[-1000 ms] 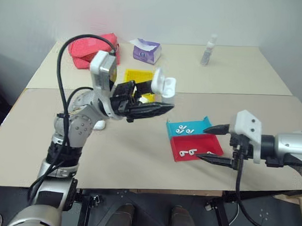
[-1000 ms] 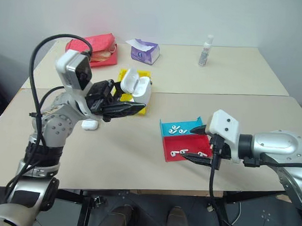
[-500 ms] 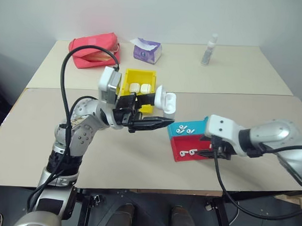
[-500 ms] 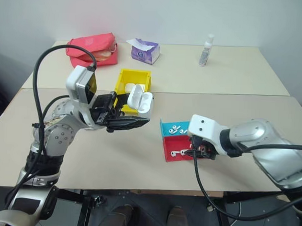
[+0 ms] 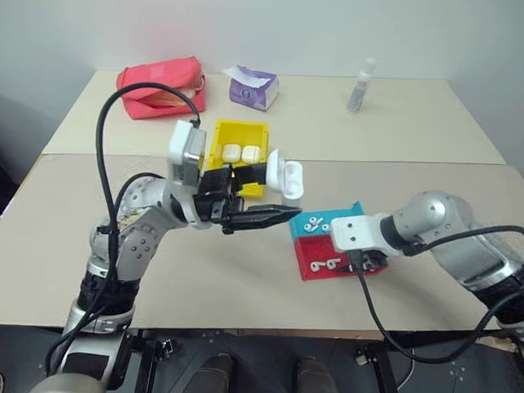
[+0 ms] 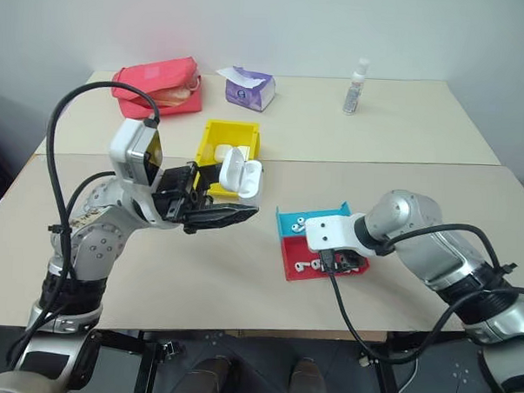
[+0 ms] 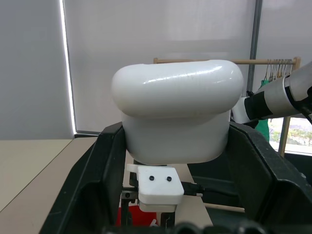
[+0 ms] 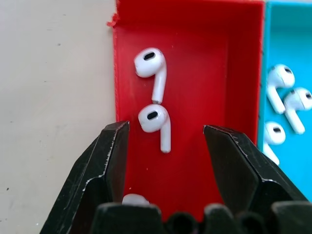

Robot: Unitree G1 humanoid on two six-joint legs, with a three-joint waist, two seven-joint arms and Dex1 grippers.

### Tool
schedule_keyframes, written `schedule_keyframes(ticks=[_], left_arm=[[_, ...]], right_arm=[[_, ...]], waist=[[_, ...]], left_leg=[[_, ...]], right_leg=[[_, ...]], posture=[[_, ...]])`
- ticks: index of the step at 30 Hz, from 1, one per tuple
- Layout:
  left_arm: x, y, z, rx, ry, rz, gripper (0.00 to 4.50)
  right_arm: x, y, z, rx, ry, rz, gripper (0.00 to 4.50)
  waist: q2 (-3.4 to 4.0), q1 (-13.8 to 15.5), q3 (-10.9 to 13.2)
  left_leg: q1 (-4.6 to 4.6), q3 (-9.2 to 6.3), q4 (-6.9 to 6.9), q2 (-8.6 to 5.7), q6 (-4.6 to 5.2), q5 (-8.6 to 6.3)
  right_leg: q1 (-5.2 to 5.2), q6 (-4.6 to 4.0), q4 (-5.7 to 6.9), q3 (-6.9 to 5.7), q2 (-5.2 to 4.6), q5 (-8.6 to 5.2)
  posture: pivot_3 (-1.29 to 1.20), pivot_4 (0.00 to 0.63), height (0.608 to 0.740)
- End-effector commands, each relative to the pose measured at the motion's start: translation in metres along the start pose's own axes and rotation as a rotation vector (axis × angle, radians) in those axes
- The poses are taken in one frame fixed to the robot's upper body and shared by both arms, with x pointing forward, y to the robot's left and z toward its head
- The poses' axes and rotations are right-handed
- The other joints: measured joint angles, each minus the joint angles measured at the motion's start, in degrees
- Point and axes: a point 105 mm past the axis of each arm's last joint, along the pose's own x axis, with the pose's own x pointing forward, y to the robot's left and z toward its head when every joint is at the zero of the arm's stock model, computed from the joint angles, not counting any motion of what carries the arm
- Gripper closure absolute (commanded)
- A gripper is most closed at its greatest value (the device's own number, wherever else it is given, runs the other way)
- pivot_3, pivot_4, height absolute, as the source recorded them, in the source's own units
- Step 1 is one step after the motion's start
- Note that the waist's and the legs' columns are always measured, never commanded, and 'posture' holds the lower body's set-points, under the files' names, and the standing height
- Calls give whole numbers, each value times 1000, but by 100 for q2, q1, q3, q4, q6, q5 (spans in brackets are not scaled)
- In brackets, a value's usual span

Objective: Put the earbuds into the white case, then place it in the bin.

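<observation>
My left gripper (image 5: 280, 214) is shut on the white case (image 5: 285, 175), held above the table's middle with its lid flipped open; the left wrist view shows the case (image 7: 178, 122) wedged between the black fingers. My right gripper (image 8: 165, 131) points down into the red tray (image 5: 316, 248) and is open. One earbud (image 8: 155, 123) lies between its fingertips, untouched. Another earbud (image 8: 151, 67) lies just beyond it, and a third (image 8: 134, 199) peeks out by the left finger. The yellow bin (image 5: 219, 138) stands behind the left gripper with two white cases (image 5: 240, 152) inside.
A teal tray (image 5: 297, 222) holding several earbuds (image 8: 282, 85) adjoins the red one. At the table's back are a red pouch (image 5: 162, 83), a purple tissue box (image 5: 254, 86) and a small clear bottle (image 5: 361, 86).
My right arm has swung in from the right, turned to point downward and come over the red tray, its fingers now closer together. The left gripper still holds the case.
</observation>
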Motion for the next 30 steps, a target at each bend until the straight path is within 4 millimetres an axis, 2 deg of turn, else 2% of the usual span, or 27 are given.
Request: schedule_keyframes(ticks=[1, 14, 17, 22, 30], left_arm=[[0, -4, 11, 52, -15, 8, 1731], [-2, -8, 12, 62, -15, 44, 1731], [-2, -8, 12, 63, -16, 46, 1731], [-2, -9, 12, 62, -16, 47, 1731], [-2, -8, 12, 53, -15, 36, 1731]], right_arm=[[-5, -7, 5, -56, 5, -6, 1595], [5, -5, 1, -95, 17, 50, 1595], [7, -4, 0, -93, 16, 56, 2227], [9, -2, -1, -81, 9, 61, 3882], [2, -2, -1, -14, -25, 22, 3895]], waist=[[0, 3, 0], [0, 4, 0], [0, 4, 0], [0, 4, 0], [0, 6, 0]], left_leg=[[0, 0, 0, 0, 0, 0], [0, -1, 0, -1, -1, 0], [0, -1, 0, -1, -1, 0], [2, -2, 0, 0, -2, 1], [1, -2, 0, -1, -2, 1]], right_leg=[[0, 0, 0, 0, -1, 0], [0, 0, -1, 0, -1, 0], [1, 0, -1, 0, -1, 0], [2, 0, 0, 0, 0, 0], [2, 0, -1, -1, -1, 0]], posture=[[0, 150, 740], [0, 150, 740], [0, 150, 740], [0, 150, 740], [0, 150, 740]])
